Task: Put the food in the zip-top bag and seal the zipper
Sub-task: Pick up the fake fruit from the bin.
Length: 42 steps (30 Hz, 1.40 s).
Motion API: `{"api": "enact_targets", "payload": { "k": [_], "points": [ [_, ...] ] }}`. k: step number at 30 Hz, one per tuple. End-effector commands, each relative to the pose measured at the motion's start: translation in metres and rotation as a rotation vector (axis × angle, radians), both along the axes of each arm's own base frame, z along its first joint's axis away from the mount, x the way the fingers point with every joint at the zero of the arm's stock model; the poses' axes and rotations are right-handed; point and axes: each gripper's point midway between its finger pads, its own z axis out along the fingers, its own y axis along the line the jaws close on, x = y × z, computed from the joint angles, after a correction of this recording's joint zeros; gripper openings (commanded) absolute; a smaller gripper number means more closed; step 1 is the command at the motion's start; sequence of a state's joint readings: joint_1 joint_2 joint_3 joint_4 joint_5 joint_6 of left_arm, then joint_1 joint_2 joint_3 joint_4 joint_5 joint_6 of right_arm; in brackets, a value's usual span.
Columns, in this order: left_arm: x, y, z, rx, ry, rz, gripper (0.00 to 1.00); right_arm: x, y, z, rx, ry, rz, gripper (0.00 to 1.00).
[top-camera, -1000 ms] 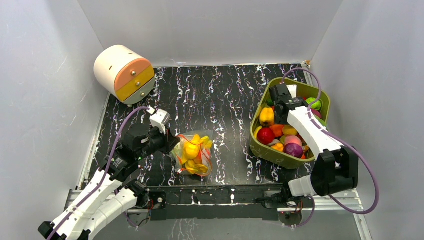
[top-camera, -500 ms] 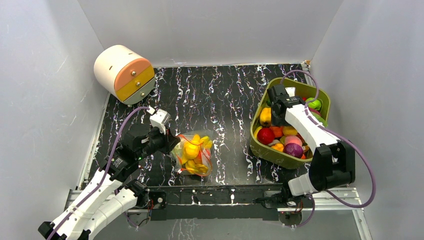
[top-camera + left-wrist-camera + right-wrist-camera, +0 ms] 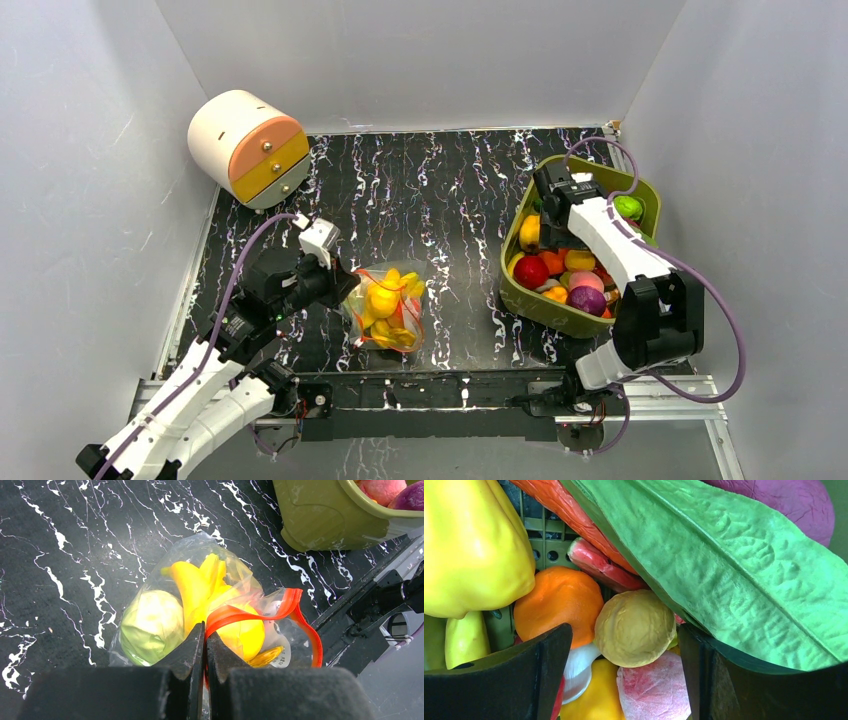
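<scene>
Camera above: clear crinkly plastic zip-top bag (image 3: 415, 275) with yellow toy fruits (image 3: 385, 298) inside lies near-left on the black marbled table (image 3: 440, 200); an olive-green plastic tub (image 3: 525, 300) stands on the right.

Left wrist: left tool (image 3: 205, 630), pressed together, pinches the red-orange zipper strip (image 3: 250, 612).

Right wrist: right tool (image 3: 624, 630) is spread, with a tan round toy (image 3: 634, 627) between its fingers in the tub.

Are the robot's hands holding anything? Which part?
The left gripper pinches the zip-top bag by its red-orange zipper strip. The right gripper is open over the toy food in the tub, holding nothing.
</scene>
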<state>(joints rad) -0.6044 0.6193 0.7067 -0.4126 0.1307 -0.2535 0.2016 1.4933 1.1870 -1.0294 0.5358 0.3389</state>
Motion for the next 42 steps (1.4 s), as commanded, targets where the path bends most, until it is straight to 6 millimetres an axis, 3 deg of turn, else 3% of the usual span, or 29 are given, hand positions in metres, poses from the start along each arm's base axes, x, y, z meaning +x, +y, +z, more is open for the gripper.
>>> {"api": "enact_targets", "payload": {
  "k": [1, 7, 12, 16, 23, 30, 37, 42],
  "points": [
    [0.001, 0.002, 0.005, -0.004, -0.032, 0.004, 0.00, 0.004, 0.008, -0.002, 0.047, 0.017, -0.015, 0.75],
    [0.001, 0.001, 0.005, -0.001, -0.028, -0.003, 0.00, 0.005, 0.015, 0.004, 0.088, 0.008, 0.013, 0.50],
    [0.001, 0.000, 0.004, 0.001, -0.024, -0.007, 0.00, 0.012, 0.023, 0.017, 0.128, -0.039, 0.038, 0.40],
    [0.001, 0.000, 0.003, 0.003, -0.023, -0.005, 0.00, 0.023, 0.034, 0.040, 0.197, -0.137, 0.063, 0.34],
    [0.001, 0.000, 0.003, 0.001, -0.022, -0.003, 0.00, 0.022, 0.043, 0.066, 0.263, -0.263, 0.099, 0.31],
    [0.000, -0.001, 0.004, -0.010, -0.018, -0.004, 0.00, 0.018, 0.052, 0.124, 0.335, -0.430, 0.161, 0.29],
    [0.000, -0.004, 0.010, -0.036, -0.021, -0.008, 0.00, 0.009, 0.070, 0.154, 0.430, -0.499, 0.260, 0.29],
    [0.000, -0.012, 0.028, -0.103, -0.029, -0.017, 0.00, 0.001, 0.102, 0.179, 0.585, -0.554, 0.386, 0.28]
  ]
}}
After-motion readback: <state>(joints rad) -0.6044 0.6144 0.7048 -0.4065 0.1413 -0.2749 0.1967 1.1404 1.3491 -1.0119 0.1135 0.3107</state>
